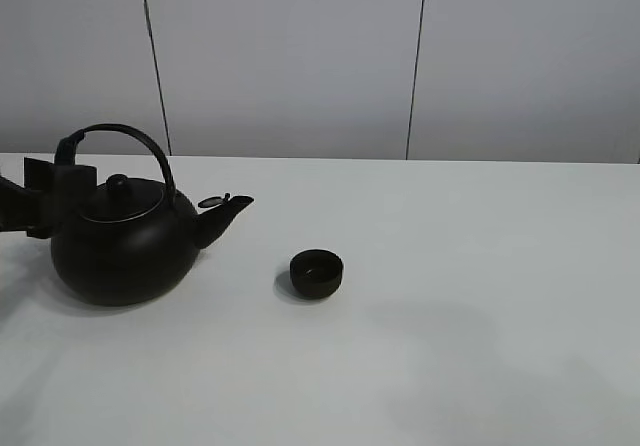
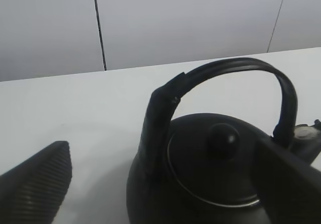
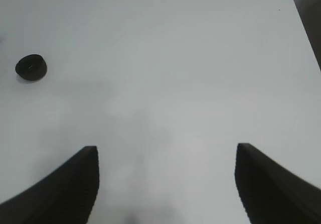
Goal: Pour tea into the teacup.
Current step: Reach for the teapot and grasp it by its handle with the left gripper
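Left gripper [image 2: 163, 151] released, fingers spread either side of the black kettle's [image 1: 120, 251] handle. The teacup [image 1: 317, 273] sits past the kettle's spout, well apart from it. Right gripper [image 3: 167, 153] also released, empty.

The left end effector [image 2: 161, 151] sits low with its jaws spread wide, while the right end effector [image 3: 167, 153] hangs high, jaws likewise parted.
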